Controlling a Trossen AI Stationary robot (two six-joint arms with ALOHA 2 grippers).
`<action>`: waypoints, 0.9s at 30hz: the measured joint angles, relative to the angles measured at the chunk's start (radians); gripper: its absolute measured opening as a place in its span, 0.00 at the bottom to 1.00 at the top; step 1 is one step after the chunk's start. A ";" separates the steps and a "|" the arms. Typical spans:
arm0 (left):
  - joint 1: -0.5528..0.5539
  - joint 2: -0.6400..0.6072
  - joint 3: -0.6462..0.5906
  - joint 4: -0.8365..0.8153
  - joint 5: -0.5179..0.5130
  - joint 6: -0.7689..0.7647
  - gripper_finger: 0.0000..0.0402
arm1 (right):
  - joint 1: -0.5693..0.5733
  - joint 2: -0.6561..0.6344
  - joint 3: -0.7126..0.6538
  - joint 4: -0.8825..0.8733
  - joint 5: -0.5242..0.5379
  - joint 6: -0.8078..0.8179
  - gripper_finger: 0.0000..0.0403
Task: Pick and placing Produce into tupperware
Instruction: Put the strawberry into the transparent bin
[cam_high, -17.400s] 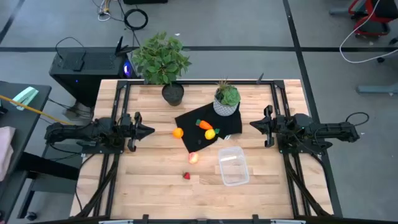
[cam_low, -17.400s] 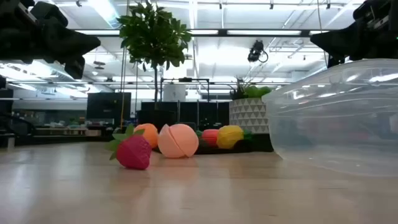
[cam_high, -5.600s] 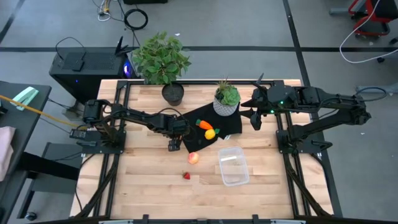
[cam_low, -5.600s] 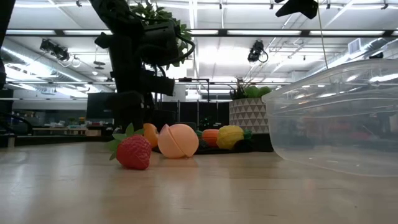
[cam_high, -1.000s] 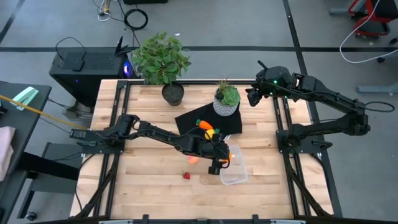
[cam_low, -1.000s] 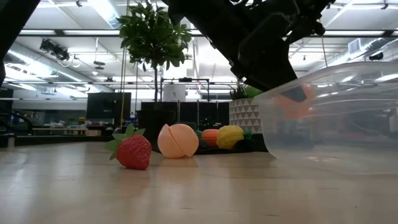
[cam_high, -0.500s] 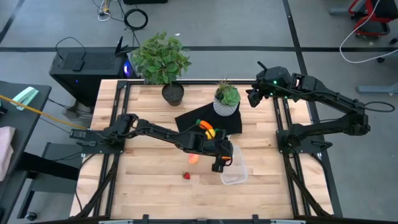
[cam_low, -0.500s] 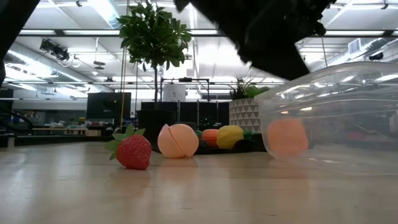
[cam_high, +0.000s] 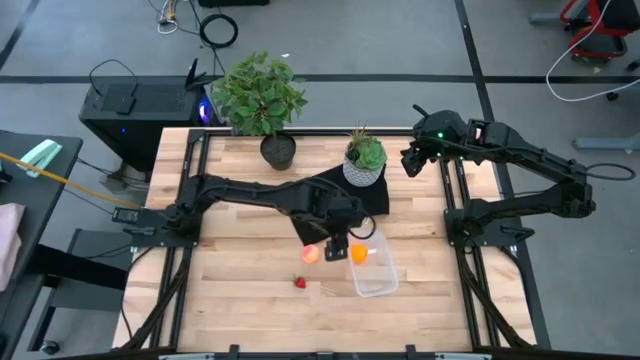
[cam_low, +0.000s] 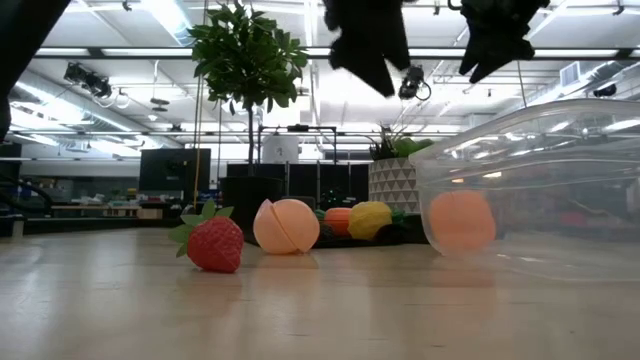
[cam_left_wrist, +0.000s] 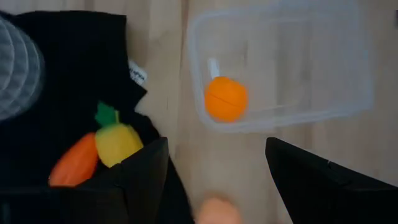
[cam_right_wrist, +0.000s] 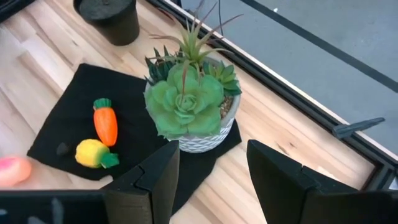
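The wooden table (cam_high: 240, 290) fills the middle of the high view, with the black mat (cam_high: 310, 190) near its centre and the clear tupperware (cam_high: 378, 280) just right of and below centre. One of the five toy pieces is in: the orange ball (cam_high: 358, 253) rests inside the tupperware at its upper-left corner, and shows through the wall at right of centre in the low view.

By my count four pieces remain. The orange carrot (cam_right_wrist: 106, 125) and the yellow piece (cam_right_wrist: 92, 153) lie side by side on the mat, left of centre in the right wrist view. The pinkish-red ball (cam_high: 311, 254) sits on bare wood just left of the tupperware, below the mat's lower corner. The tiny strawberry (cam_high: 298, 283) lies alone, lower still and slightly left. So I judge the job roughly one fifth done.

The left gripper (cam_high: 337, 246) hangs at frame centre, between the pinkish ball and the container's upper-left corner, fingers spread wide and empty. The right gripper (cam_high: 409, 163) waits at upper right beside the succulent pot (cam_high: 364, 165), jaws parted, holding nothing.
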 joint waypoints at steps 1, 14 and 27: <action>-0.004 -0.018 -0.010 -0.006 -0.001 -0.029 0.70 | 0.000 0.000 0.000 0.000 0.000 0.000 0.48; -0.090 -0.360 -0.424 0.126 -0.104 -0.331 0.70 | 0.000 0.000 0.000 0.000 0.001 -0.031 0.48; -0.321 -0.548 -1.010 0.621 -0.239 -0.384 0.70 | 0.000 0.000 0.000 0.001 0.001 -0.053 0.48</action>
